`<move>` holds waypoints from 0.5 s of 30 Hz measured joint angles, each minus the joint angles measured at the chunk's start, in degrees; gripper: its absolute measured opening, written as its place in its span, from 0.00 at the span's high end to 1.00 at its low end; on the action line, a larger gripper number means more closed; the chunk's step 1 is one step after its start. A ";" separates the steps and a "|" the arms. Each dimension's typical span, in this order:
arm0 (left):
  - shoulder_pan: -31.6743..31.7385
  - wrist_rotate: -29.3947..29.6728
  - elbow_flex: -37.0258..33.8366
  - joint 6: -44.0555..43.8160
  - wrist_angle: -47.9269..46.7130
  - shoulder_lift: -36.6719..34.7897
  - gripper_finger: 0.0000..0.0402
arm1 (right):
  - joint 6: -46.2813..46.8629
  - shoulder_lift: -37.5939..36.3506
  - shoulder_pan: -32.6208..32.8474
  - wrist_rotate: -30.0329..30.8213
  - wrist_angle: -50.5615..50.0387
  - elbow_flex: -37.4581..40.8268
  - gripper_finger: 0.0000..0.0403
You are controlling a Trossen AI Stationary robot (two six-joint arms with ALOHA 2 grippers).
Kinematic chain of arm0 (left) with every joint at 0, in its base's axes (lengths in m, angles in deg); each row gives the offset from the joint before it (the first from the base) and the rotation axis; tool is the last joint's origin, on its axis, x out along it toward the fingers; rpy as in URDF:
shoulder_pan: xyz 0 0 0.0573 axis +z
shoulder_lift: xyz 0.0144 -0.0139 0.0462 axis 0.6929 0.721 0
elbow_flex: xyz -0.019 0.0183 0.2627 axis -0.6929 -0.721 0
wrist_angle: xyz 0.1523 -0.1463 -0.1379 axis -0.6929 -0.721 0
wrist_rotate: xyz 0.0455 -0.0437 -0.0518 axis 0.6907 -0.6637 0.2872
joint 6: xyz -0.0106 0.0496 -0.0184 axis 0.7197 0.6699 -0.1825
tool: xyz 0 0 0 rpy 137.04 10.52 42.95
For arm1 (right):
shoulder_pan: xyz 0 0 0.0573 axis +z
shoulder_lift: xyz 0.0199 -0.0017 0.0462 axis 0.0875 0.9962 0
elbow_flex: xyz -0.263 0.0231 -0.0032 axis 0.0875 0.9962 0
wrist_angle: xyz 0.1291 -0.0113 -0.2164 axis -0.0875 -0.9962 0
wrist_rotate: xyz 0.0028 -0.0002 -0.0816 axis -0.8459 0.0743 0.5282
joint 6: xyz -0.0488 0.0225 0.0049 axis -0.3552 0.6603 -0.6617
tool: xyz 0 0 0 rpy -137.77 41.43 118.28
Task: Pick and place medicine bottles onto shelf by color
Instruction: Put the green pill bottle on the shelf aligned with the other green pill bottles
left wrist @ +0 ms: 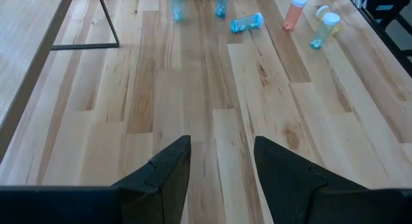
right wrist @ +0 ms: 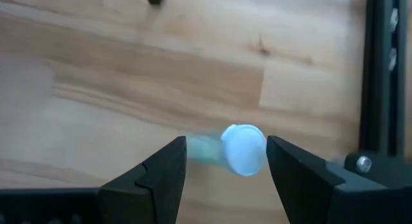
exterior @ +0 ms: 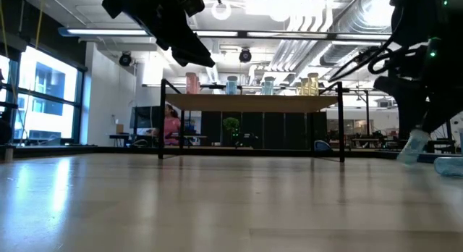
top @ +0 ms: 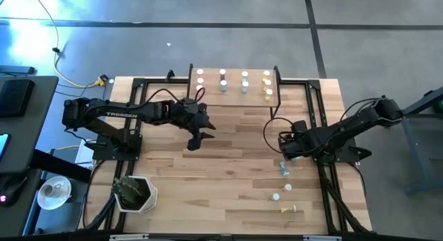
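- shelf (top: 235, 75): small light-wood board on thin black legs at the table's far edge
- ten white-capped medicine bottles (top: 244, 79) standing on it in colour columns: pink, blue, green, yellow
- loose bottles (top: 284, 188) trail down the table's right side; blue one (left wrist: 247, 22) on its side, yellow one (top: 291, 210) too

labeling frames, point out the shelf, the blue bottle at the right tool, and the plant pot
shelf (top: 233, 88): high view, bare board.
blue bottle (right wrist: 244, 149): right wrist view, white cap.
plant pot (top: 147, 200): high view, white rim.
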State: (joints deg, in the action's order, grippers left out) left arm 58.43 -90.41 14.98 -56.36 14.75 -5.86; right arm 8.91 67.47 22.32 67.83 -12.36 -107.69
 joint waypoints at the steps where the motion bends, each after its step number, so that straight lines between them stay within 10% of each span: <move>1: 0.00 0.00 0.00 0.00 0.03 0.00 0.60 | 0.40 0.12 -0.02 -0.40 0.56 0.30 0.49; 15: 0.00 -0.01 0.02 -0.01 1.48 0.00 0.60 | -0.82 0.06 0.02 -3.23 3.42 0.71 0.49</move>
State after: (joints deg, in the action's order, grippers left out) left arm 58.43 -90.42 15.00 -56.37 16.24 -5.86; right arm 8.09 67.53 22.34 64.60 -8.94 -106.99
